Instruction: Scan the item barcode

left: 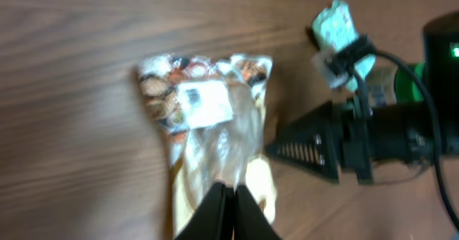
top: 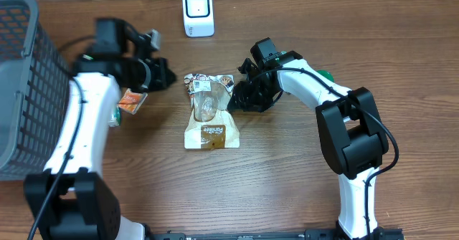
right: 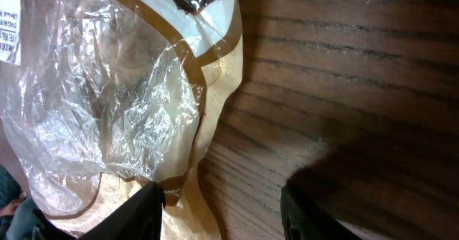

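- left end effector (top: pixel 159 73): clenched, fingers (left: pixel 228 210) pressed together with nothing between them; clear of the pastry bag, at its 10 o'clock.
- right end effector (top: pixel 240 97): released, fingers (right: pixel 147 211) standing apart; at the bag's 3 o'clock edge, with that edge just beside one finger.
- pastry bag (top: pixel 210 112): clear window, tan-and-white print; lying flat at the centre of the worktop (top: pixel 287 190).
- barcode label (left: pixel 204 100): white, face up, at the bag's 12 o'clock end.
- scanner (top: pixel 198 12): white, upright; 12 o'clock of the bag, well apart.
- orange packet (top: pixel 130 100): 9 o'clock of the bag, beside the left arm.
- wire basket (top: pixel 21 75): grey; far 9 o'clock edge.
- green item (top: pixel 326 75): 3 o'clock, mostly hidden by the right arm.
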Controlling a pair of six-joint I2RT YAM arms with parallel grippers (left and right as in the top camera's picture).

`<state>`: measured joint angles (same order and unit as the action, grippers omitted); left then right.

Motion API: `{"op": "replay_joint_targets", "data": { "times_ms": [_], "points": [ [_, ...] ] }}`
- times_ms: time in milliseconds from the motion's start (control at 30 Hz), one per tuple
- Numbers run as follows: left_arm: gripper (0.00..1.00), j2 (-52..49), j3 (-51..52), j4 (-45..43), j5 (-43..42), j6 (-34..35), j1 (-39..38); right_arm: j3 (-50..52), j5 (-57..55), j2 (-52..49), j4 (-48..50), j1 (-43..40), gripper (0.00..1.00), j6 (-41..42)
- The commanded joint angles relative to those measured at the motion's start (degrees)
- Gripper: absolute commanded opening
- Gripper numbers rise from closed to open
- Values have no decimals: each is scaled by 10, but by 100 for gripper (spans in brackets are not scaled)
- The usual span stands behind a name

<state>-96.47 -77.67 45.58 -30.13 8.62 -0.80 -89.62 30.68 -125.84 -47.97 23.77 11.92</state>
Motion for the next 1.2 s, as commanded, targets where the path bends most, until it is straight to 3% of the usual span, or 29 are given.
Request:
{"op": "replay_joint_targets", "data": {
  "times_ms": [0,233,500,633,1167],
  "points": [
    [4,-14,65,-78,-39,81,-33,6,-1,15,1,3,50,-2],
    [4,-95,78,-128,-45,83,-72,6,-1,15,-6,1,50,-2],
    [4,-158,78,-97,-27,62,-71,3,48,16,-29,-28,51,-2],
    [4,-176,78,-85,12,61,-71,3,83,16,-34,-44,55,-8],
    [4,-213,78,-97,18,60,-71,3,93,16,-17,-41,70,-34]
  ]
}}
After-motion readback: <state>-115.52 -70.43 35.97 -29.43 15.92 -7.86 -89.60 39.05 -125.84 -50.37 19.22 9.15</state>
